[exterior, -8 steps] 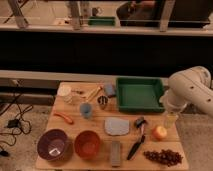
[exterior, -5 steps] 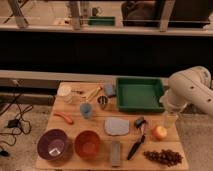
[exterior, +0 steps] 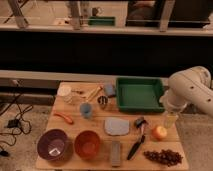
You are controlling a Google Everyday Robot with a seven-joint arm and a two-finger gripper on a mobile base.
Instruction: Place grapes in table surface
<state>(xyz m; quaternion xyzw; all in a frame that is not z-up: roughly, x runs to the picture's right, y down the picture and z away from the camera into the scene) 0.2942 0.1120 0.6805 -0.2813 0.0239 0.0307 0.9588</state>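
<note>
Dark purple grape bunch [exterior: 162, 156] lies on tan plank table surface [exterior: 97, 124]. Gripper [exterior: 170, 119] hangs beside round orange fruit [exterior: 159, 132], fingers wide, empty. Should drop onto bunch's middle, avoiding fruit.

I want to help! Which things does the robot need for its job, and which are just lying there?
Needed: dark purple grape bunch; light wooden tabletop; end effector, above the table's right edge.
Lying about: green rectangular tray; round orange fruit; black brush; purple bowl.

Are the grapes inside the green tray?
No: the grapes lie on the table surface at its near right corner; the hand hangs over the right edge.
</note>
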